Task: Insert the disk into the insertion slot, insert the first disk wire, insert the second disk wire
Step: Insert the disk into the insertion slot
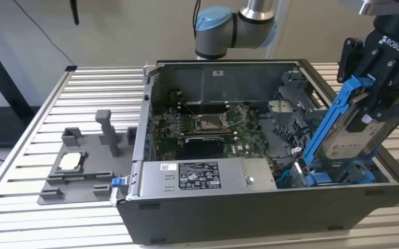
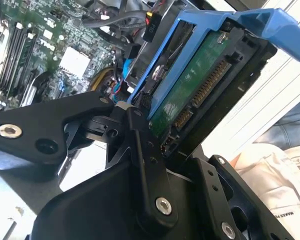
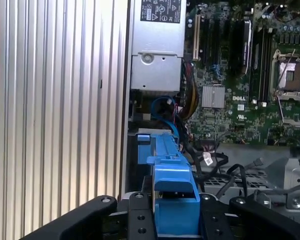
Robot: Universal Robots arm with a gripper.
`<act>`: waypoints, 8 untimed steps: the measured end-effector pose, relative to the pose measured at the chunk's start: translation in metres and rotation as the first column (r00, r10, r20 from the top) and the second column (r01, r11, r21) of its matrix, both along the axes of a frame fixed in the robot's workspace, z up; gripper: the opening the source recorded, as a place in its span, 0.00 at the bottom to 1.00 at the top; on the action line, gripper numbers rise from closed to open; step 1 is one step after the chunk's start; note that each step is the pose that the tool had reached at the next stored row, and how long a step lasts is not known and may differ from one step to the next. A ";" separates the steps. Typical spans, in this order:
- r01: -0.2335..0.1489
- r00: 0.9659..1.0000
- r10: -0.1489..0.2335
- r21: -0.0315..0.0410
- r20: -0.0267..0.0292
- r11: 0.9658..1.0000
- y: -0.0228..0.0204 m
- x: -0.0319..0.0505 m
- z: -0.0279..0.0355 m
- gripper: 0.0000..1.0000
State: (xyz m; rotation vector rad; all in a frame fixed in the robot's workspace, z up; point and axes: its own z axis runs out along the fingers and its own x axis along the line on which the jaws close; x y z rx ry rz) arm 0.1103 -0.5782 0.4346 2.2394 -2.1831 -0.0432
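In the exterior view, the hand [image 1: 373,104] is clamping the disk [image 1: 341,142] by its blue carrier frame, fingers pressed on both faces. The disk is standing steeply tilted inside the open computer case [image 1: 269,207], at the exterior view's right, and its lower end is reaching the blue insertion slot [image 1: 338,176]; whether it is seated there cannot be told. The power supply box [image 1: 199,175] is lying along the near wall, and the case is resting on the slatted tabletop [image 1: 96,88]. In the second wrist view, the fingers [image 2: 145,165] are gripping the disk [image 2: 195,80], whose green circuit board and connector edge are facing the camera. In the first wrist view, the disk [image 3: 172,195] is showing edge-on between the black fingers [image 3: 140,217], and it is pointing toward the power supply box [image 3: 155,50] beside the motherboard [image 3: 230,100].
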 end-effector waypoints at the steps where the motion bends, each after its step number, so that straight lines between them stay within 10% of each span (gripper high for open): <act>1: 0.000 1.000 0.000 0.001 0.000 1.000 0.0000 0.0002 -0.0020 0.33; 8: 0.000 1.000 0.000 0.014 0.000 1.000 0.0000 0.0016 -0.0122 0.33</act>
